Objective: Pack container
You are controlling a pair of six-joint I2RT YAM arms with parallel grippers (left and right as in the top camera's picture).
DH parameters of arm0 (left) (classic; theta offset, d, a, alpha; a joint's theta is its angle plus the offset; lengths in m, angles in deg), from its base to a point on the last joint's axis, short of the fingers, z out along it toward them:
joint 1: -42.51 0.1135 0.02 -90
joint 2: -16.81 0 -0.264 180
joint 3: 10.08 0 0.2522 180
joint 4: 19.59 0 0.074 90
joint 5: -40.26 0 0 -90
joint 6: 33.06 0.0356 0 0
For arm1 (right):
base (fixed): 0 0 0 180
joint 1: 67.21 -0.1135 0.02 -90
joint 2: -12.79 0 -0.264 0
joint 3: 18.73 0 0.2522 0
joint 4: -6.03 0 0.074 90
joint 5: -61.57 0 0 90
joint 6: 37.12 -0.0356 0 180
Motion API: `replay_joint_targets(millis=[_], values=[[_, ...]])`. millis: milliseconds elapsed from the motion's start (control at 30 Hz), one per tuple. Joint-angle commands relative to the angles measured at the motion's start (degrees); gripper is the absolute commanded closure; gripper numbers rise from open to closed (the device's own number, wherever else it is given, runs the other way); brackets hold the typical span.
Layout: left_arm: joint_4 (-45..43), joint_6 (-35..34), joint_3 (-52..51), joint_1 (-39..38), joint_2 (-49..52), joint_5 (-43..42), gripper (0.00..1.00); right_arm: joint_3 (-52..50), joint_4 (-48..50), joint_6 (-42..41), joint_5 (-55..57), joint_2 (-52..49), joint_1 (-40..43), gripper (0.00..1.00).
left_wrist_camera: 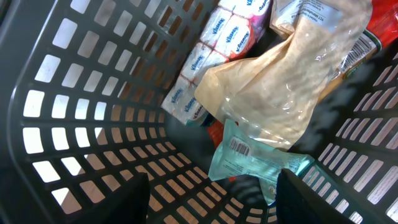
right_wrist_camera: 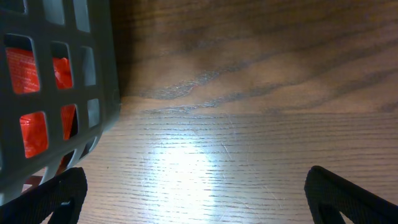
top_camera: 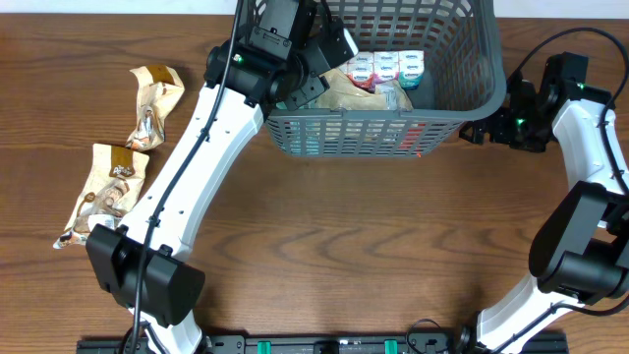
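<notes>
Since it sits at 12 o'clock on the table (top_camera: pixel 373 246) in the overhead view, the container (top_camera: pixel 383 120) has its far edge cut off by the frame. It is dark grey w/ slotted sides and a thick rim. Inside, white-and-blue tissue packs (top_camera: pixel 388 67) lie toward the far side, w/ a pale translucent bag (top_camera: pixel 339 90) just beside them at 7 o'clock. A red pack (right_wrist_camera: pixel 31 68) shows through the slots at the container's 4 o'clock corner. In the left wrist view a teal pack (left_wrist_camera: pixel 249 158) lies under the near end of the pale bag, touching it.

The left gripper (left_wrist_camera: pixel 211 205) is inside the container on its 9 o'clock side, above the contents. Its fingers (left_wrist_camera: pixel 134 199) are part open w/ nothing between them.

The right gripper (right_wrist_camera: pixel 199 202) is outside, near the 4 o'clock corner, low over bare wood w/ the slotted wall at its left. Its fingers (right_wrist_camera: pixel 56 193) are wide apart and hold nothing; whether it touches the wall, can't tell.

Well apart at 9 o'clock on the table lie two crumpled tan snack packs, one farther (top_camera: pixel 152 98) and one nearer (top_camera: pixel 103 192), close together.
</notes>
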Motion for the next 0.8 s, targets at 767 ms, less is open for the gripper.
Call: replay_joint_targets(millis=[767], values=[[10.08, -5.73, -0.85, 1.38, -1.05, 0.26, 0.46, -0.09, -0.44, -0.15, 0.15, 0.0, -0.39, 0.01]])
